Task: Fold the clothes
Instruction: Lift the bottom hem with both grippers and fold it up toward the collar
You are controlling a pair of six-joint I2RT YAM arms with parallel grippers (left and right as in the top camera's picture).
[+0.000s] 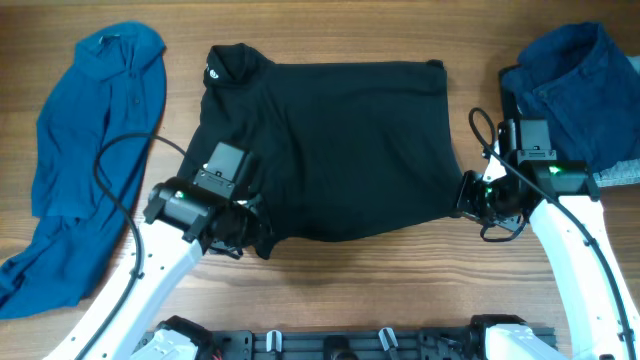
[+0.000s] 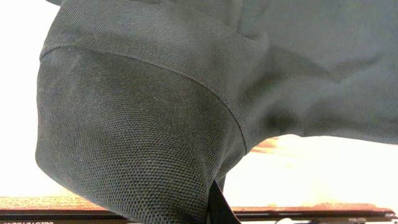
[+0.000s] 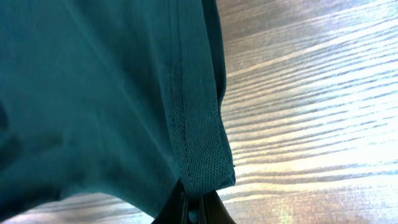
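Observation:
A black top (image 1: 340, 140) with a small white logo at its collar lies spread on the middle of the wooden table. My left gripper (image 1: 250, 235) is shut on the black top's near-left corner; its fabric (image 2: 143, 124) fills the left wrist view, lifted off the table. My right gripper (image 1: 468, 198) is shut on the near-right corner, and the hem (image 3: 193, 155) hangs from the jaws in the right wrist view. A bright blue collared shirt (image 1: 85, 150) lies crumpled at the left. A navy piece (image 1: 575, 85) lies at the far right.
A grey cloth edge (image 1: 618, 172) pokes out under the navy piece at the right edge. Black cables run from both arms over the table. The arm bases and a dark rail (image 1: 340, 345) sit along the near edge.

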